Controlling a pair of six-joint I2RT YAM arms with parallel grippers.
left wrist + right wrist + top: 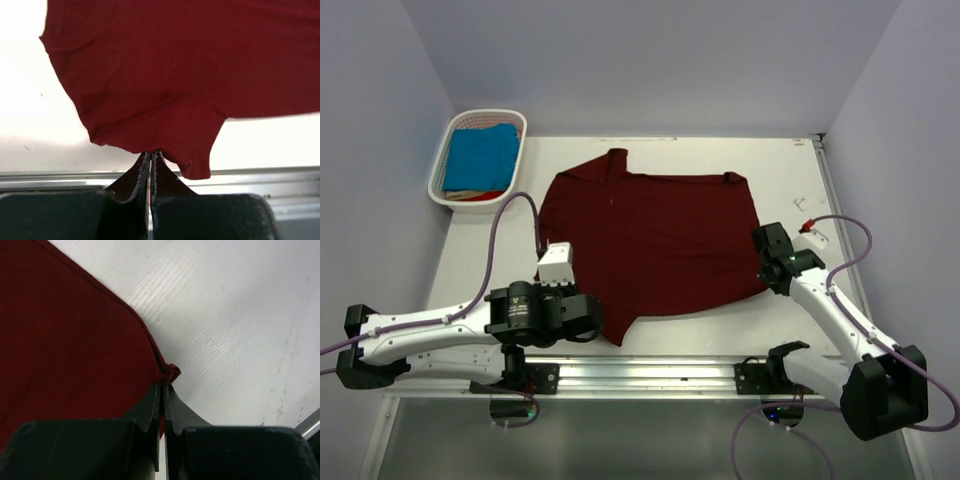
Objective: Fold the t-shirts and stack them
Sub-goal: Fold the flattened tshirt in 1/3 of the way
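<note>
A dark maroon t-shirt (650, 245) lies spread across the middle of the white table. My left gripper (576, 305) is at its near left part and is shut on the cloth's edge (151, 154), beside a hanging flap (197, 162). At the shirt's near right corner (170, 372), my right gripper (765, 282) is shut, with the bunched hem pinched between its fingers (152, 400). A turquoise-blue t-shirt (480, 158) lies folded in the basket at the far left.
The white slatted basket (440, 165) stands at the table's far left corner, with other cloth under the blue shirt. A metal rail (650, 375) runs along the near edge between the arm bases. Grey walls close in the back and both sides.
</note>
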